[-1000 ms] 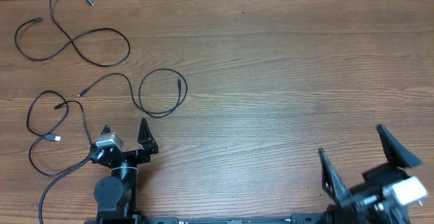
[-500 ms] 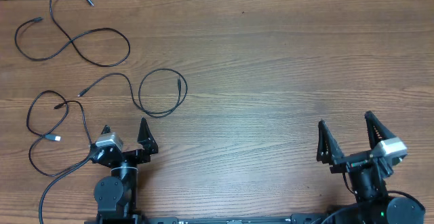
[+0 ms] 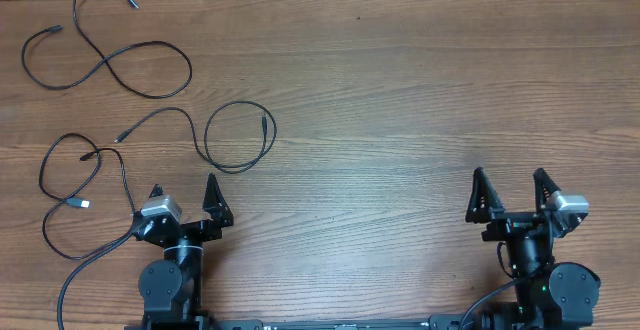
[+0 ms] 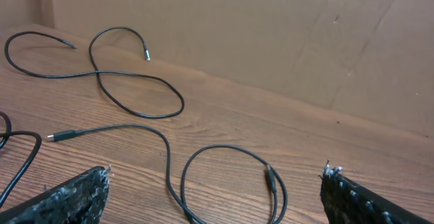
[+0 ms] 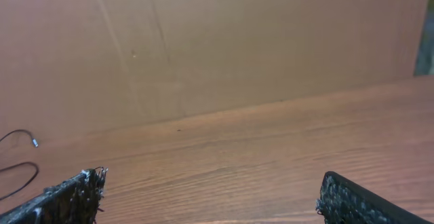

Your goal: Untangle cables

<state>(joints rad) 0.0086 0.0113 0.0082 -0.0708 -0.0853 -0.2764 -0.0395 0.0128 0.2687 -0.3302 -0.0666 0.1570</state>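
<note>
Three cables (image 3: 107, 62) lie separate beyond the left gripper (image 3: 183, 183). It and the right gripper (image 3: 509, 175) sit spread and empty, likely parked because the untangling looks finished.

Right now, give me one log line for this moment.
left gripper: open, empty | right gripper: open, empty | cables: three, left side, none held

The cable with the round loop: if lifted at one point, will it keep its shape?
Probably not: the looped cable is thin and lies in loose curves, so it should droop. It looks light, and may slide easily on the smooth table.
</note>
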